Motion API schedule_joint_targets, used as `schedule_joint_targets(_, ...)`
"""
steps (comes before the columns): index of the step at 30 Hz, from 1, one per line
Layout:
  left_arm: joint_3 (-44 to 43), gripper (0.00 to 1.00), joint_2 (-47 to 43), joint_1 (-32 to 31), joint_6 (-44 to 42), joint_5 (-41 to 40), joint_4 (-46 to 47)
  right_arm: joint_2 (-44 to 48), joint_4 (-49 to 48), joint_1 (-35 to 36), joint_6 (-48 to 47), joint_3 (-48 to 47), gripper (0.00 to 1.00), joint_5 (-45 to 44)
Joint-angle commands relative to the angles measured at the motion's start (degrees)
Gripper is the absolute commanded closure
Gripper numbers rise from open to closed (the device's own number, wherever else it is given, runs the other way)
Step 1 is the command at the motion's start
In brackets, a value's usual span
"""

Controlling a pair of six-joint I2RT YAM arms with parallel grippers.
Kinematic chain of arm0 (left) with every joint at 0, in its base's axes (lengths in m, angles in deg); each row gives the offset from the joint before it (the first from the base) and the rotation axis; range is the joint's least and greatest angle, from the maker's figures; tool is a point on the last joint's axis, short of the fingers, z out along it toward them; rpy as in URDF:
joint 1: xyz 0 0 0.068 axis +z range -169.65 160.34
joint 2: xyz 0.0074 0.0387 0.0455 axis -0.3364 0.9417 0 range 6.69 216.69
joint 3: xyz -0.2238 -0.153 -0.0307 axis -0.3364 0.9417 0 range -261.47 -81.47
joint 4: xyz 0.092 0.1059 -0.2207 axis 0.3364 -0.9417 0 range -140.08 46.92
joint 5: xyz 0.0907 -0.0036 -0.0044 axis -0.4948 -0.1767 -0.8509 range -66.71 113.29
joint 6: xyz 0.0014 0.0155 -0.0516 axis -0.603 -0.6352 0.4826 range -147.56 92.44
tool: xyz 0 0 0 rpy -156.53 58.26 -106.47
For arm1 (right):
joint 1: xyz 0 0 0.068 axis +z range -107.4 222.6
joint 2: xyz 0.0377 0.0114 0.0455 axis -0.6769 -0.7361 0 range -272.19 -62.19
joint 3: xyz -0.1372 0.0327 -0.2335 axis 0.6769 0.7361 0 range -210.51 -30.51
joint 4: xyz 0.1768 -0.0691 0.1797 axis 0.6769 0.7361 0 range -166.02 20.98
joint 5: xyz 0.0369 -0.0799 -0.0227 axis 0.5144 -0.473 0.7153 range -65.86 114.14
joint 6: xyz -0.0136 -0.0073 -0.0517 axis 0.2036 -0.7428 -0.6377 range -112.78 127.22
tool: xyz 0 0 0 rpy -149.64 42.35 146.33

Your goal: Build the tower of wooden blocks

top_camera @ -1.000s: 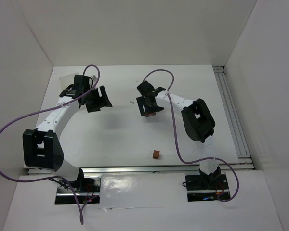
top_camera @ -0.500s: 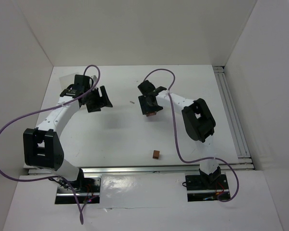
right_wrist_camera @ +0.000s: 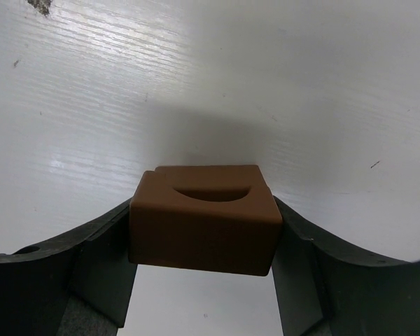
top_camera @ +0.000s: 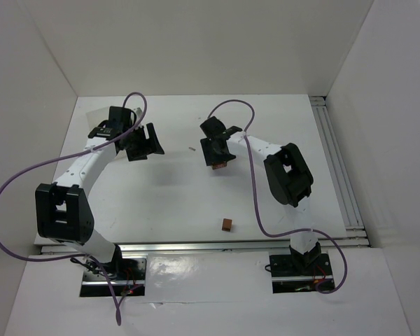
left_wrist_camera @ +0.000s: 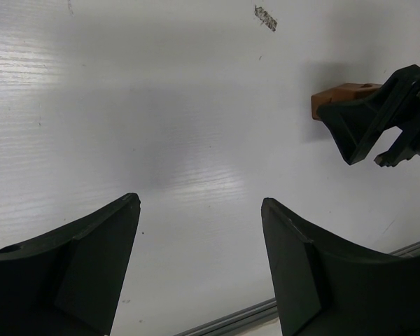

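A reddish-brown wood block (right_wrist_camera: 204,220) with a curved notch in its top face sits between the fingers of my right gripper (right_wrist_camera: 204,234), which is shut on it just over the white table. From above, that block (top_camera: 222,165) shows under the right gripper (top_camera: 217,155) at the table's middle back. A second small wood block (top_camera: 227,224) lies alone near the front edge. My left gripper (top_camera: 145,143) hangs open and holds nothing at the back left; its wrist view shows the held block (left_wrist_camera: 338,99) off to the right. The tower is out of view.
A tiny pale sliver (top_camera: 192,148) lies between the two grippers. White walls enclose the table on three sides. A metal rail (top_camera: 337,168) runs along the right side and another rail (top_camera: 196,246) along the front edge.
The right gripper's fingers have closed in on the notched block. The left arm has shifted slightly; its gripper stays open.
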Motion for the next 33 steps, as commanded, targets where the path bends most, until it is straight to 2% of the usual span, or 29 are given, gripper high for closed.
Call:
schedule_joint_targets(1,-2.26,0.18,0.06,0.36,-0.79,0.79,0.32,0.29,-2.49,-0.31,-0.39,-0.21,0.32,0.78)
schedule_joint_targets(10,-2.26,0.18,0.59,0.36,-0.79,1.32,0.32,1.35,-1.96,-0.31,-0.39,0.40,0.32,-0.36)
schedule_joint_targets(12,-2.78,0.18,0.59,0.36,-0.79,1.32,0.32,1.87,-1.96,-0.31,-0.39,0.93,0.27,-0.36)
schedule_joint_targets(19,-2.79,0.18,1.12,0.36,-0.26,1.32,0.32,1.87,-1.96,-0.31,-0.92,0.93,0.22,-0.36)
schedule_joint_targets(20,-2.79,0.18,1.12,0.36,-0.26,1.32,0.32,1.87,-1.96,-0.31,-0.92,0.93,0.17,-0.36)
schedule_joint_targets(22,-2.79,0.18,1.12,0.36,-0.26,1.32,0.32,2.49,-1.96,-0.31,-0.92,1.45,0.16,-0.36)
schedule_joint_targets(29,-2.79,0.18,1.12,0.36,-0.26,1.32,-0.21,4.15,-1.43,-0.31,-0.92,0.93,0.00,-1.59)
schedule_joint_targets(33,-2.79,0.18,1.12,0.36,-0.26,1.32,-0.21,4.68,-0.91,-0.31,-0.39,0.31,0.00,-2.82)
